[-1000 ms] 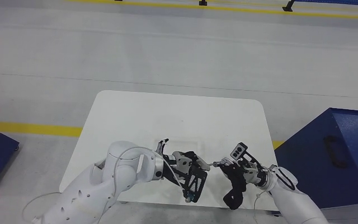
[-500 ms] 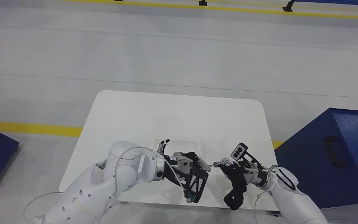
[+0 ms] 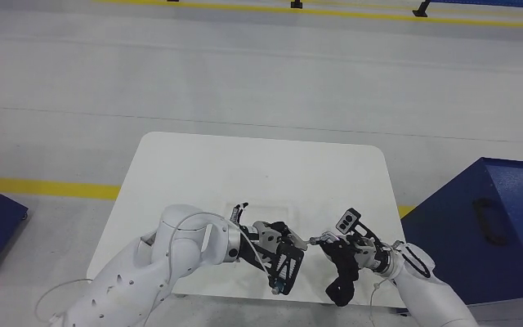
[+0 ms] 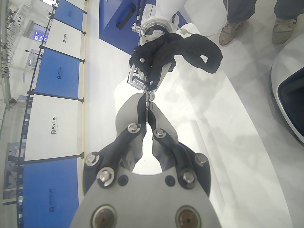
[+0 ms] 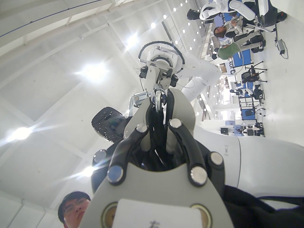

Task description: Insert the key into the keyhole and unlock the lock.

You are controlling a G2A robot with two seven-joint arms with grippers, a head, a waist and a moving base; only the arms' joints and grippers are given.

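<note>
Left wrist view, left tool [image 4: 147, 107] pinching key [image 4: 148, 102], right tool [image 5: 158, 105] clamping lock [image 4: 137, 81].

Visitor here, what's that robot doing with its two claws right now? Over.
Left tool shut on key, tip at keyhole of lock. Right tool shut on lock, facing key. Nothing between key and keyhole.
</note>
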